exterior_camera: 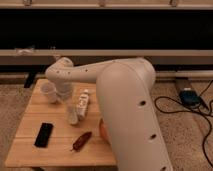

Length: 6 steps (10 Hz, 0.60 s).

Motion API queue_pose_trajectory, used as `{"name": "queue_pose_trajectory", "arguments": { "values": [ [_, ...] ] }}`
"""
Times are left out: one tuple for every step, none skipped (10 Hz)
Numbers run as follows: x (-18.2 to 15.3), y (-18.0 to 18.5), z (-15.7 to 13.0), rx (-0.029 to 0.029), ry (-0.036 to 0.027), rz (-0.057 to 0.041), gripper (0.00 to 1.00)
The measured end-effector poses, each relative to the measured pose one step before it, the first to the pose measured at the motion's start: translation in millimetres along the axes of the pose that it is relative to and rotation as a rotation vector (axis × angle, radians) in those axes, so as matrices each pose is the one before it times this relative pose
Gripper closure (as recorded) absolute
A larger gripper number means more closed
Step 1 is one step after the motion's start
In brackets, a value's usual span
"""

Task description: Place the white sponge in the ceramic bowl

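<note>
I'm watching the gripper (71, 111) hanging beside the bottle (83, 104); I'm not able to tell whether it's holding the sponge (73, 119) at its tip. The bowl (103, 131) is hiding behind the arm (125, 110), so I'm risking dropping short.

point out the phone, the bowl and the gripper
phone (43, 134): camera view, middle of its black face
bowl (103, 131): camera view, the orange edge that shows, rest hidden
gripper (73, 116): camera view, its lower end, low over the table (52, 152), between phone and bowl
</note>
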Motion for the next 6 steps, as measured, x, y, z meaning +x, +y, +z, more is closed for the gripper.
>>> {"name": "queue_pose_trajectory", "arguments": {
  "values": [
    [5.26, -0.71, -10.65, -0.00241, -0.01674, -0.00002, 1.00],
    [9.83, -3.58, -14.12, -0.00464, -0.02110, 0.00658, 1.00],
    [12.55, -6.21, -15.02, -0.00549, -0.02177, 0.01155, 1.00],
    [6.52, -3.32, -7.20, -0.00510, -0.00913, 0.00660, 0.99],
    [4.18, -0.69, -3.13, -0.01333, -0.00367, 0.00357, 0.92],
    [0.27, 1.97, 1.27, -0.00555, 0.00252, -0.00141, 0.82]
  ]
}}
